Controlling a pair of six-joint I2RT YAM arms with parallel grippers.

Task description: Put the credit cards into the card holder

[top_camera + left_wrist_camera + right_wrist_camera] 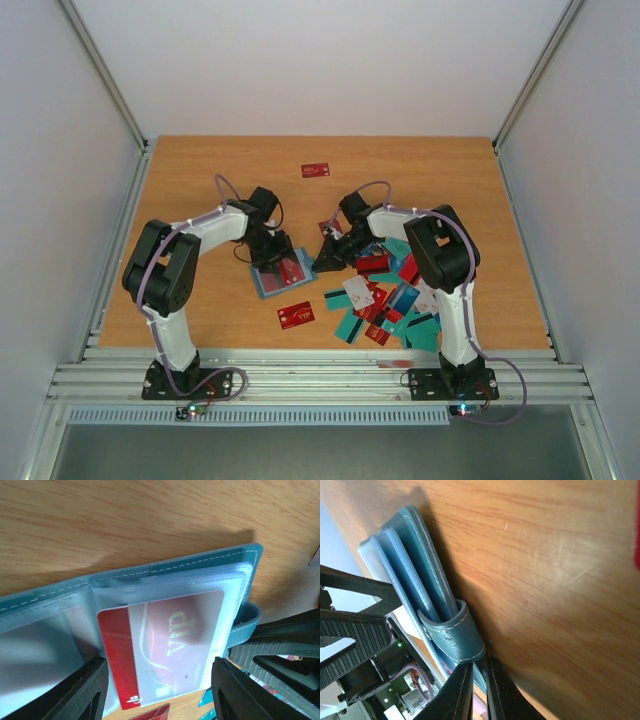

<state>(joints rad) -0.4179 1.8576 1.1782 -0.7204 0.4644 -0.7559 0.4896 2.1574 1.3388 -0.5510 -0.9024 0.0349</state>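
The teal card holder [264,284] lies open on the table between my arms. A red VIP card [165,645] sits most of the way inside one of its clear pockets [220,582], its left end sticking out. My left gripper [157,690] hovers open over that card, one finger on each side and neither touching it. My right gripper [479,690] is shut on the holder's right edge [485,672], just below its strap [452,632]. More credit cards [388,298], red, teal and white, lie piled to the right.
One red card [295,315] lies alone in front of the holder, another [315,170] far back near the middle. The pile reaches almost to the table's near edge beside the right arm's base [450,380]. White walls close in the table.
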